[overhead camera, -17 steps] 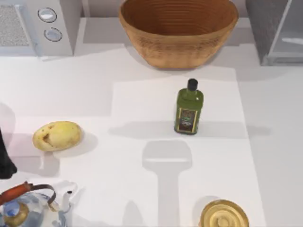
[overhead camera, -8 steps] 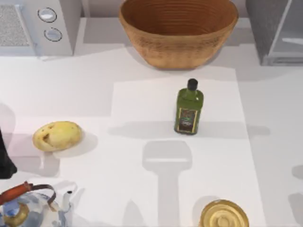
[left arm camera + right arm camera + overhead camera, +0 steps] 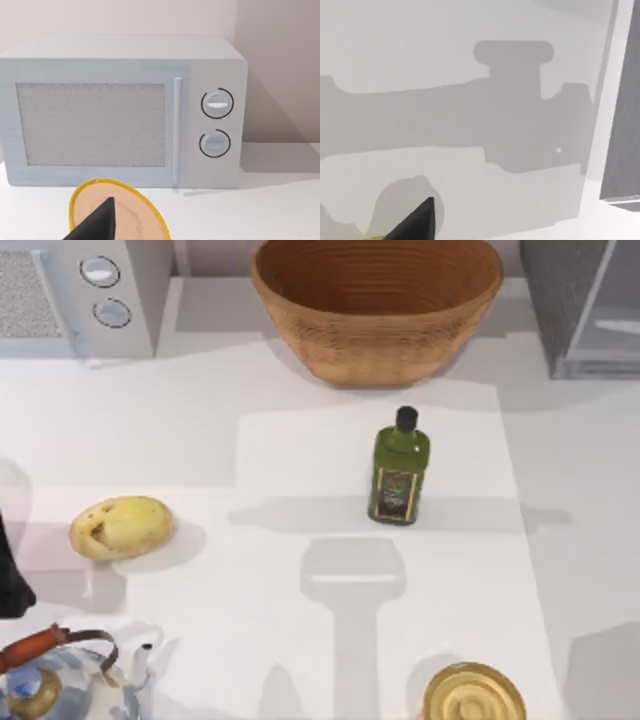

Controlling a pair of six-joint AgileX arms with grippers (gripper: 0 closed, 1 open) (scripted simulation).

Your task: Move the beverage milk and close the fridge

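Fridge [image 3: 585, 305] at tabletop's [image 3: 200, 440] two o'clock, my left arm [image 3: 12, 580] parked at nine, perhaps idle, jaws' state I cannot tell

The fridge [image 3: 590, 305] sits at the table's [image 3: 300, 640] far right corner, cut off by the top view's upper and right borders, so its door panel shows in part. The microwave [image 3: 80, 295] at the far left corner is cropped the same way. At the near left corner the kettle [image 3: 60, 680] runs off the lower border, and a yellow-rimmed round thing [image 3: 473, 695] on the near edge is likewise cut. A dark part of the left arm [image 3: 10, 575] pokes in at the left edge. In each wrist view a single black fingertip [image 3: 102, 222] [image 3: 417, 220] shows at the bottom border.
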